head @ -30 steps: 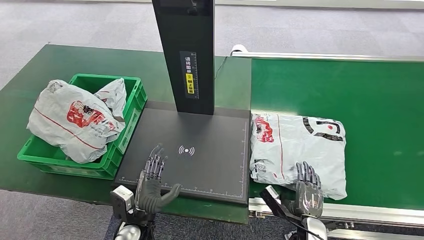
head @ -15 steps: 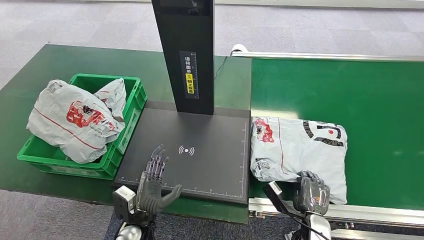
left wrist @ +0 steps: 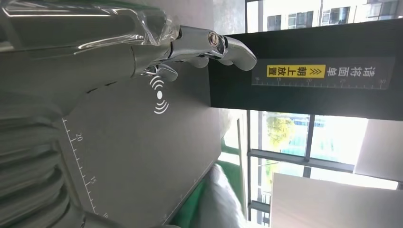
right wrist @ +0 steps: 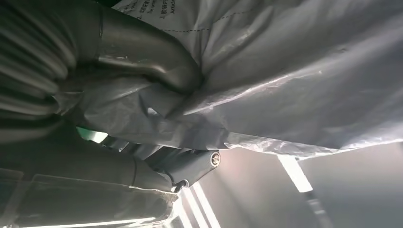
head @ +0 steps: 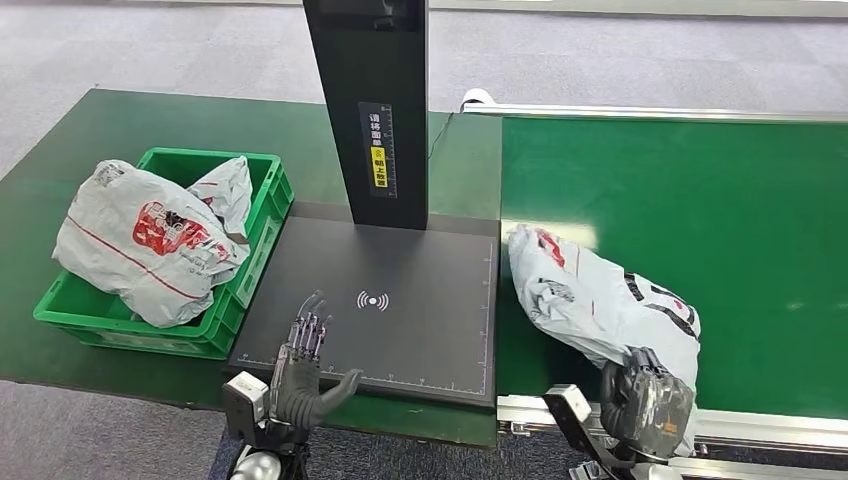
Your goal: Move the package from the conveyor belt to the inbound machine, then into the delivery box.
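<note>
A grey plastic package (head: 600, 300) with red and black print lies tilted on the green conveyor belt (head: 700, 190), its near edge raised. My right hand (head: 645, 400) grips that near edge; in the right wrist view the thumb (right wrist: 147, 61) presses into the package film (right wrist: 294, 71). My left hand (head: 300, 370) hovers open over the near edge of the dark inbound machine plate (head: 400, 270), fingers (left wrist: 209, 45) stretched toward its scan mark (left wrist: 159, 95). The green delivery box (head: 255, 260) stands at the left.
Two grey packages (head: 150, 240) fill the delivery box and bulge over its left rim. The machine's black post (head: 370, 100) rises from the back of the plate. A metal rail (head: 760, 425) runs along the belt's near edge.
My right hand has closed on the package's near edge and lifted it, so the package now tilts up and bunches. The left hand has stayed in place.
</note>
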`<move>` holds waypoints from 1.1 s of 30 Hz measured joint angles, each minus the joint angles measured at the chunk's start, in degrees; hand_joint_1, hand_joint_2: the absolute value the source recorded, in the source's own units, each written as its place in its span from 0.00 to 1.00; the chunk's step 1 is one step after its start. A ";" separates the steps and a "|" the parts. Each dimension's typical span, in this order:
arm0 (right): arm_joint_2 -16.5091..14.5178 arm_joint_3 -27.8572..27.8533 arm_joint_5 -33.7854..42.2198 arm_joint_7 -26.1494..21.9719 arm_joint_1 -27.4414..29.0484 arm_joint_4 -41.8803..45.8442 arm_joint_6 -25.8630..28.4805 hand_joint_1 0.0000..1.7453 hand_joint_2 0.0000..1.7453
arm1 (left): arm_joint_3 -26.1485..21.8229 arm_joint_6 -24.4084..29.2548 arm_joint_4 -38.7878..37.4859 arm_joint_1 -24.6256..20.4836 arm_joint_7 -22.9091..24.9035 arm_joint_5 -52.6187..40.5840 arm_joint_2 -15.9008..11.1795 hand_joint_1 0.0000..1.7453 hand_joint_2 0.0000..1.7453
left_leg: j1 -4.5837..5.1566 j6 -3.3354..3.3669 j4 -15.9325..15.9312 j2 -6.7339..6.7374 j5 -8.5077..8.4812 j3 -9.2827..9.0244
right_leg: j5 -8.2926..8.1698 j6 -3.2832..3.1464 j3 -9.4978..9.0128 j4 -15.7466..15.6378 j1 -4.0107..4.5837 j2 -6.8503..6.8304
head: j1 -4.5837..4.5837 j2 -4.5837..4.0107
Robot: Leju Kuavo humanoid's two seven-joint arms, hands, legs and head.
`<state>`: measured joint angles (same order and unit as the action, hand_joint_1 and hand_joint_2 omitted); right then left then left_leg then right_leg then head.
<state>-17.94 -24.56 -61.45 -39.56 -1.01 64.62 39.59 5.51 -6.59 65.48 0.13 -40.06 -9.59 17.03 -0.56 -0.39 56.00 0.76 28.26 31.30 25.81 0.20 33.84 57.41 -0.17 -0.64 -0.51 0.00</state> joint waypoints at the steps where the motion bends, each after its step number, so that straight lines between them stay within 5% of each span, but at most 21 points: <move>1: -0.04 0.48 4.28 -0.15 0.57 0.95 -0.01 1.00 1.00 | -0.10 0.06 0.01 0.02 0.00 0.02 0.01 0.00 1.00 | 0.00 0.00 0.00 -0.02 0.00 0.00 | 0.00 0.00 0.00 0.00 0.00 -0.01 | 0.00 0.00; 6: 0.70 4.18 17.74 -0.37 3.91 7.86 -0.01 1.00 1.00 | -0.62 0.23 0.02 0.18 0.00 0.40 0.02 0.00 1.00 | 0.00 0.00 0.00 -0.02 0.01 0.01 | 0.00 0.00 0.01 0.00 -0.01 -0.02 | -0.01 0.00; 14: 2.58 12.34 20.62 -0.41 8.63 20.69 -0.13 1.00 1.00 | -0.72 -0.10 0.02 -0.22 0.00 0.90 0.13 0.00 1.00 | -0.01 0.00 0.00 0.00 0.01 -0.01 | 0.00 0.00 0.00 0.00 0.00 -0.02 | -0.01 0.00; 23: 3.07 26.73 10.65 0.81 8.51 21.60 -2.69 1.00 1.00 | 0.04 1.11 0.02 -1.27 0.00 2.44 -0.55 0.00 1.00 | -0.02 -0.01 -0.01 0.01 -0.01 -0.02 | 0.00 -0.01 -0.02 0.01 0.02 -0.01 | -0.01 0.00; 33: 2.65 38.03 -5.40 10.09 1.06 5.19 -0.24 1.00 1.00 | 1.23 2.26 0.02 -1.75 0.00 3.63 -1.78 0.00 1.00 | -0.02 -0.01 -0.01 0.00 -0.01 -0.02 | 0.00 -0.01 -0.03 0.01 0.03 -0.01 | 0.00 0.00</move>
<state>-15.29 13.47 -66.84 -29.48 0.05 69.81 39.35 6.74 -4.33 65.51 -1.62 -40.06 -5.96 15.26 -0.58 -0.40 55.99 0.76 28.24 31.29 25.81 0.19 33.81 57.43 -0.15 -0.65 -0.51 0.00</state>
